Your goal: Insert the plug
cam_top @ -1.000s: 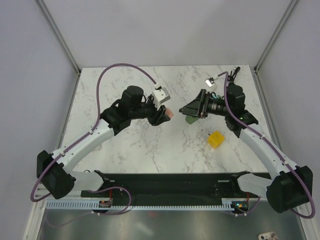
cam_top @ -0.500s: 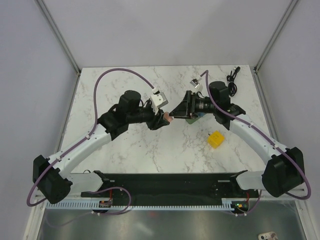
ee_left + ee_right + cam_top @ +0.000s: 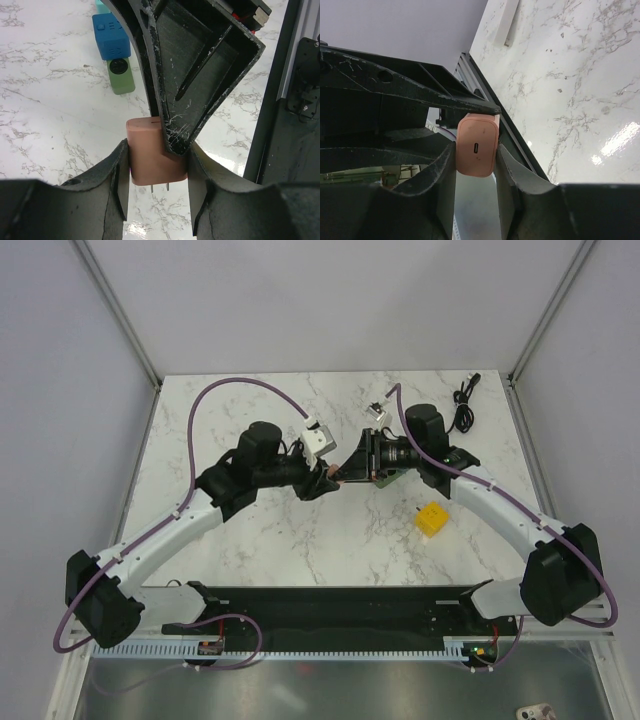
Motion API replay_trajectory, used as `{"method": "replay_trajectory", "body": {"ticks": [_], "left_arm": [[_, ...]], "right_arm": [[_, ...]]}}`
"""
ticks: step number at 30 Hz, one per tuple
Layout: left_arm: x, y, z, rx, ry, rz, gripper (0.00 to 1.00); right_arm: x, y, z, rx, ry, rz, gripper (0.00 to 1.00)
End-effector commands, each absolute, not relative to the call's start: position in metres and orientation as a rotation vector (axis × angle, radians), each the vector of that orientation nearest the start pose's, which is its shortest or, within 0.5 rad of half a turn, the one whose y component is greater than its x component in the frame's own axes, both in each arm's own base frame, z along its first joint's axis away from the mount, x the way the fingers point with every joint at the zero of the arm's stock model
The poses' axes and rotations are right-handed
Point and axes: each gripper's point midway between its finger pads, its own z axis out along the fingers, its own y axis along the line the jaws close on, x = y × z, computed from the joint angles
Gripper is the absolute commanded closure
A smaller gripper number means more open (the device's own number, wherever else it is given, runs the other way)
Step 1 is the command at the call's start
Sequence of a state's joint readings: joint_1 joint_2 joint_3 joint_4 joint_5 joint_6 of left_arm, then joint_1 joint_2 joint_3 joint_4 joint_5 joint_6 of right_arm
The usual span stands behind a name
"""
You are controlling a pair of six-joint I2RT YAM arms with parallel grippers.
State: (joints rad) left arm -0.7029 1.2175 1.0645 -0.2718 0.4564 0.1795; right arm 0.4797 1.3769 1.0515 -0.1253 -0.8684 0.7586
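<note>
1. Overhead, the one plug (image 3: 341,480) is held above the table (image 3: 300,540), and two grippers meet at it. The left gripper (image 3: 326,480) is just left of the plug and the right gripper (image 3: 354,468) just right of it. One yellow block (image 3: 432,519) lies to the plug's right, nearer the arm bases and apart from it. One black cable (image 3: 463,400) lies well apart, far to the plug's upper right.
2. In the left wrist view, the left gripper's two fingers (image 3: 112,180) pinch the plug by its two narrow sides. Two prongs (image 3: 167,186) stick out of the plug's lower end. One right finger (image 3: 200,75) lies across the plug's broad face, covering its right part. Beyond the plug, one blue cube (image 3: 111,37) on the table touches one green piece (image 3: 121,77).
3. In the right wrist view, the right gripper's two fingers (image 3: 440,180) press on the plug from left and right, clamping it. One small oval slot (image 3: 476,148) shows in the plug's face. One left finger (image 3: 410,87) runs along the plug's top edge.
</note>
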Motion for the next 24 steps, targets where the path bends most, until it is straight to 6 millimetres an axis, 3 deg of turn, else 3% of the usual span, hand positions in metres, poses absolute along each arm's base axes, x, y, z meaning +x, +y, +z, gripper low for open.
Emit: {"method": "replay_trajectory", "body": {"ticks": [1,2,3,5,6,13,18,19,24], "left_arm": [[0.24,-0.306,0.273,1.108,1.615,-0.838,0.81],[0.24,-0.306,0.274,1.105,1.616,-0.839,0.7],[0.241,-0.306,0.276,1.094,1.619,-0.838,0.51],[0.244,-0.303,0.276,1.059,1.641,-0.826,0.35],[0.25,-0.3,0.276,1.023,1.661,-0.793,0.01],[0.258,-0.294,0.278,0.862,1.769,-0.795,0.0],[0.29,-0.269,0.271,0.576,1.914,-0.637,0.0],[0.297,-0.264,0.277,0.505,1.94,-0.64,0.0],[0.317,-0.237,0.268,0.238,2.106,-0.744,0.0]], "right_arm": [[0.244,0.305,0.267,-0.412,2.134,1.659,0.9],[0.241,0.305,0.269,-0.425,2.122,1.674,0.99],[0.24,0.305,0.272,-0.432,2.111,1.678,1.0],[0.24,0.304,0.275,-0.442,2.084,1.677,1.0],[0.239,0.303,0.278,-0.447,2.072,1.672,1.0],[0.256,0.296,0.285,-0.356,2.038,1.584,1.0],[0.284,0.262,0.28,-0.199,2.025,1.49,1.0],[0.287,0.256,0.277,-0.172,2.032,1.486,1.0],[0.295,0.233,0.281,-0.122,2.005,1.456,1.0]]}}
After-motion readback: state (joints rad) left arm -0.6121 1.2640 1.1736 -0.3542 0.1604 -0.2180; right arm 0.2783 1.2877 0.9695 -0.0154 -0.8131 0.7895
